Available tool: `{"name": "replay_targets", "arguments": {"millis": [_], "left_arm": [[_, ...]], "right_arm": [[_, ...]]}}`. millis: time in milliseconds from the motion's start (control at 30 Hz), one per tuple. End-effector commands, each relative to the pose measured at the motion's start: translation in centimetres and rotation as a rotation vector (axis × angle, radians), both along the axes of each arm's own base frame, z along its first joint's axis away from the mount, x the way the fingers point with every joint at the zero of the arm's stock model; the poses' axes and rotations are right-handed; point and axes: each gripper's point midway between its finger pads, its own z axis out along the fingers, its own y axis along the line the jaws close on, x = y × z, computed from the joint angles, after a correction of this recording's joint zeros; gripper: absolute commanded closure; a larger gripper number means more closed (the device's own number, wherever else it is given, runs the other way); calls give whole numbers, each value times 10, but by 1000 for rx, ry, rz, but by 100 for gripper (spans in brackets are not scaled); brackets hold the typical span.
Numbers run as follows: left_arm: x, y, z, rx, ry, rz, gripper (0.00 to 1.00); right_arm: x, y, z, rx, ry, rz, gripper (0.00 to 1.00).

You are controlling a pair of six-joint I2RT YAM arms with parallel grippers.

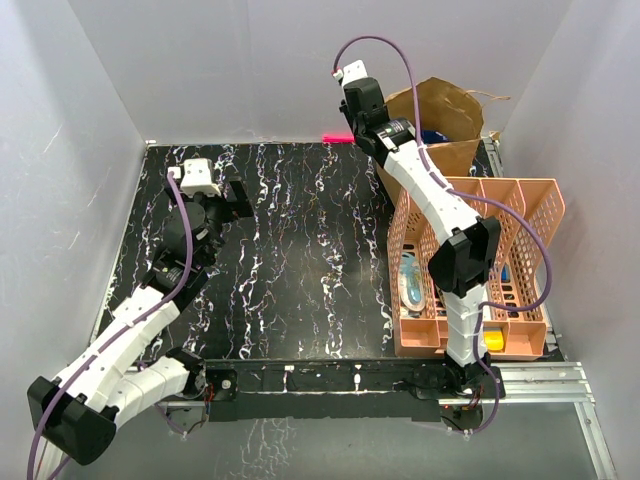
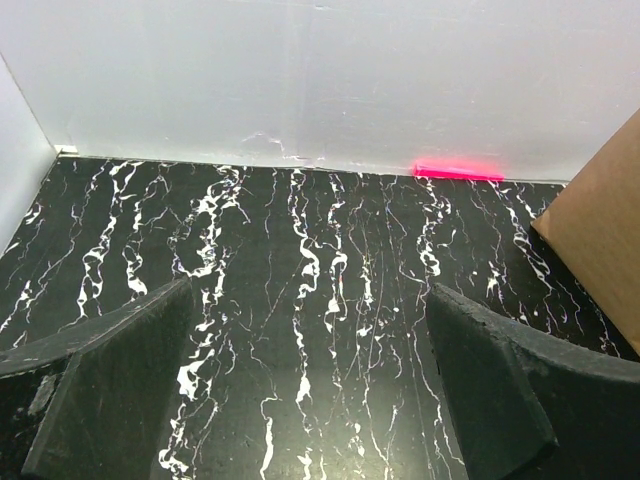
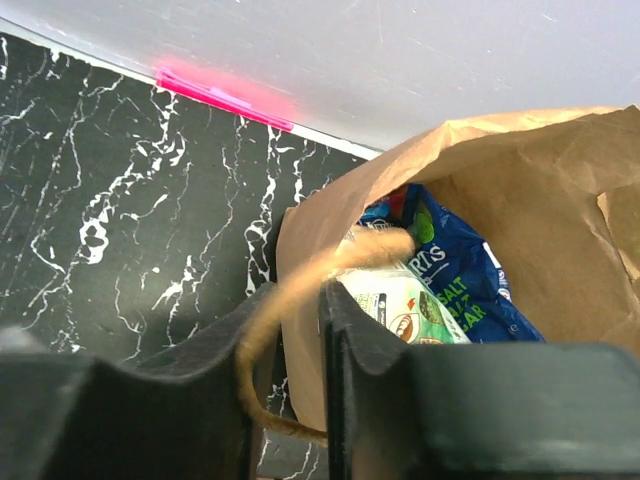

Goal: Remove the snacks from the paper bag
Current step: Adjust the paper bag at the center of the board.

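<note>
Blue packet (image 3: 468, 262), "SALT" legible, inside paper bag (image 3: 560, 170)

Bright, even light, soft shadows; right pincer (image 3: 297, 300) blurs close up.

Robotics lab test cell, plain white panel walls (image 1: 250, 60), black marbled tabletop (image 1: 300, 260), aluminium frame rail (image 1: 545, 378)

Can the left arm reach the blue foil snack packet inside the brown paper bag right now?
Probably not. The left claw hangs open well left of the brown paper bag, only its side wall turned that way, and the right arm crowds the mouth.
</note>
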Motion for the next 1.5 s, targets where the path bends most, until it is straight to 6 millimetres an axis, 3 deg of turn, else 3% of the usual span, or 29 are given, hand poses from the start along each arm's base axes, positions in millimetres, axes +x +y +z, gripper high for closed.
{"name": "replay_targets", "arguments": {"millis": [0, 133, 300, 533, 833, 1067, 1233, 1333, 1400, 1467], "left_arm": [[0, 3, 7, -9, -21, 16, 2], [2, 0, 4, -15, -12, 3, 2], [3, -1, 2, -17, -7, 3, 2], [5, 2, 2, -6, -3, 18, 2], [3, 24, 8, 9, -10, 112, 4], [-9, 66, 20, -21, -43, 297, 5], [-14, 70, 24, -45, -67, 307, 4], [-14, 66, 24, -57, -71, 280, 4], [-13, 65, 21, -54, -63, 283, 4], [-13, 62, 21, -55, -61, 273, 4]], "right_arm": [[3, 15, 51, 58, -131, 53, 80], [-10, 43, 48, 39, -117, 117, 92], [-39, 88, 49, 48, -108, 199, 92], [-82, 147, 56, 201, -64, 356, 92], [-133, 198, 75, 438, 12, 515, 92], [-167, 234, 92, 701, 102, 637, 92], [-182, 256, 91, 798, 175, 706, 92], [-179, 254, 91, 793, 169, 689, 91], [-174, 242, 93, 766, 138, 643, 83], [-171, 226, 101, 738, 95, 599, 61]]}}
